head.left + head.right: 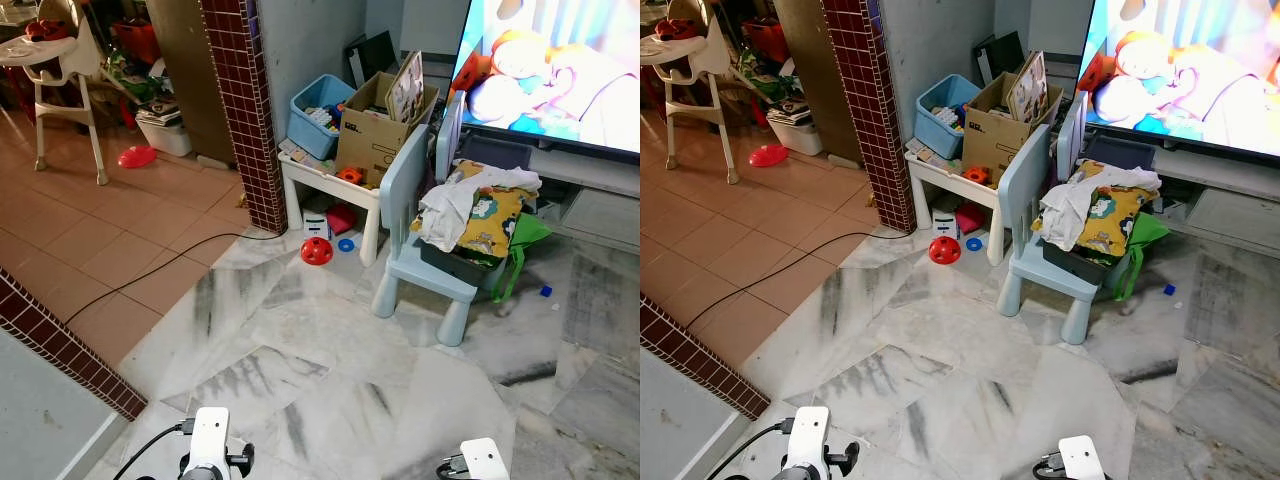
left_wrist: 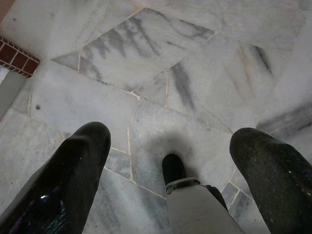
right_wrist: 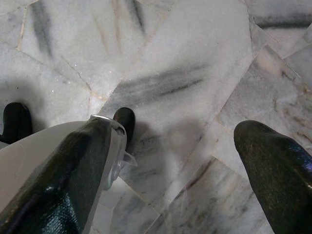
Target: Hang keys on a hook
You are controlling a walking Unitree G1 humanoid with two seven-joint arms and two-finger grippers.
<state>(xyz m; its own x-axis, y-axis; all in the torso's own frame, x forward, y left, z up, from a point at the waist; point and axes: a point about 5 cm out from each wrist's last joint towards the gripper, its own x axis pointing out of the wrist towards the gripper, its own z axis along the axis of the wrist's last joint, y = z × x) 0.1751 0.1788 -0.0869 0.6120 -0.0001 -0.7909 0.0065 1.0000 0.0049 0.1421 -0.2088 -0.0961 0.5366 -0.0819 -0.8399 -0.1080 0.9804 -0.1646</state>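
Both arms hang low over a grey-veined marble floor [image 1: 330, 360]. In the left wrist view my left gripper [image 2: 173, 136] is open, its two black fingers [image 2: 83, 161] spread wide with nothing between them; one of my feet stands on the floor beneath. My right gripper [image 3: 175, 129] is open too, with bare marble between its fingers [image 3: 273, 161] and a silver leg and a black foot beside them. The white wrist ends of the left arm [image 1: 208, 445] and the right arm [image 1: 483, 460] poke in at the bottom edge of the left eye view.
Ahead stands a light blue child's chair [image 1: 405, 190] piled with clothes [image 1: 470, 205], beside a small white table [image 1: 330, 185] holding a cardboard box [image 1: 375, 125]. A red toy ball [image 1: 316, 250] and a black cable [image 1: 150, 275] lie on the floor. A brick column [image 1: 240, 110] rises ahead left.
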